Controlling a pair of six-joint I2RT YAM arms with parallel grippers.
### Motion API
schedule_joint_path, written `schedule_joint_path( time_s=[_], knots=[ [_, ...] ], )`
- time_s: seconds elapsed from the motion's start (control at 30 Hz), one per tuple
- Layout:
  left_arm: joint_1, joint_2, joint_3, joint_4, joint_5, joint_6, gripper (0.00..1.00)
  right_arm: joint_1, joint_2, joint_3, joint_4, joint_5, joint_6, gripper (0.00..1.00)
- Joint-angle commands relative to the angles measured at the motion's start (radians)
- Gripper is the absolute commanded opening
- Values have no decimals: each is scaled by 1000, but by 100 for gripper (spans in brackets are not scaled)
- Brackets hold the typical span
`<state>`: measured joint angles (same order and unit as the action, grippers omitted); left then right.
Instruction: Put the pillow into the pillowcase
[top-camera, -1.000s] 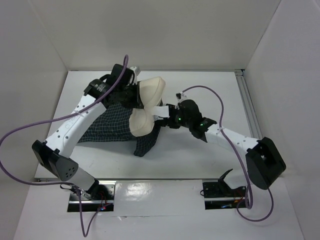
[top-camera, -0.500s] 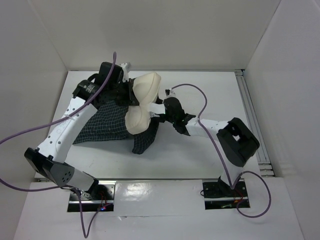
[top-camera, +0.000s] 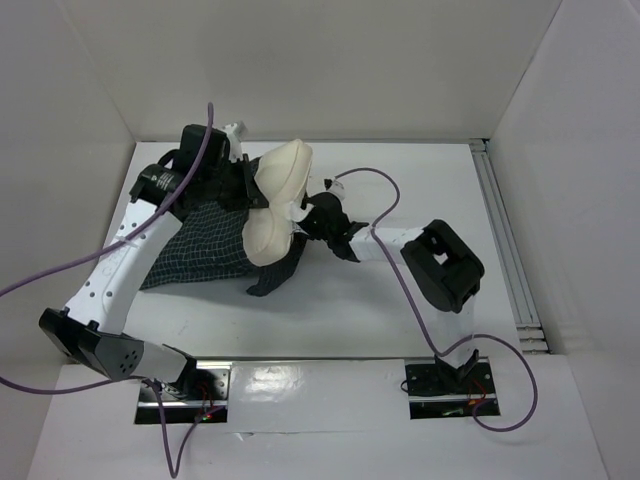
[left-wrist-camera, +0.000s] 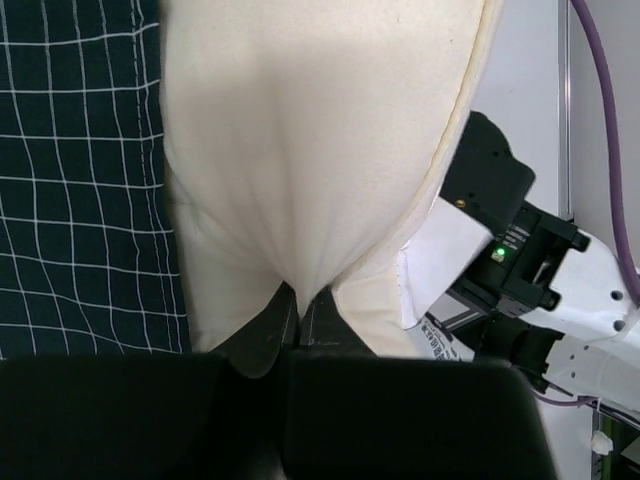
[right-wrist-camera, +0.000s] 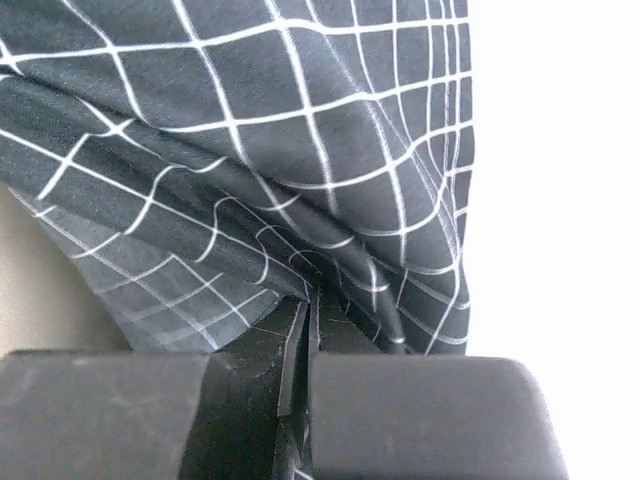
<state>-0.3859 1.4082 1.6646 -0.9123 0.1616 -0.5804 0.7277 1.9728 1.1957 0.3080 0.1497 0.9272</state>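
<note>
White table (top-camera: 380, 315) bears one pillow (top-camera: 275, 195) clenched in the left jaws, one pillowcase (top-camera: 200, 250) clenched in the right jaws.

Bright, even light — soft shadows

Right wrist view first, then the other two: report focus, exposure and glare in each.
Right wrist: the pillowcase grid is sharp, but the table beside it is blown out to flat white. Left wrist: the pillow is evenly lit, darkening into the pinched crease; the lower edge is featureless black. Top external: sharp overall, with glare on the glossy strip at the near edge.
</note>
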Motion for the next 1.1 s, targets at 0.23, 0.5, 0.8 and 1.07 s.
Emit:
schedule_joint_path(
  time_s=[0.23, 0.5, 0.8, 1.07],
  knots=[
    [39, -69, -127, 148, -20, -44, 0, -117, -325, -231, -56, -48, -114, 0],
    [30, -19, -215, 193, -126, -64, 0, -195, -457, -286, -124, -200, -182, 0],
    [30, 18, -281, 193, -183, -75, 0, -315, -571, -361, -173, -248, -206, 0],
    [30, 67, -281, 213, -201, -107, 0, -358, -598, -386, -202, -356, -206, 0]
  ],
)
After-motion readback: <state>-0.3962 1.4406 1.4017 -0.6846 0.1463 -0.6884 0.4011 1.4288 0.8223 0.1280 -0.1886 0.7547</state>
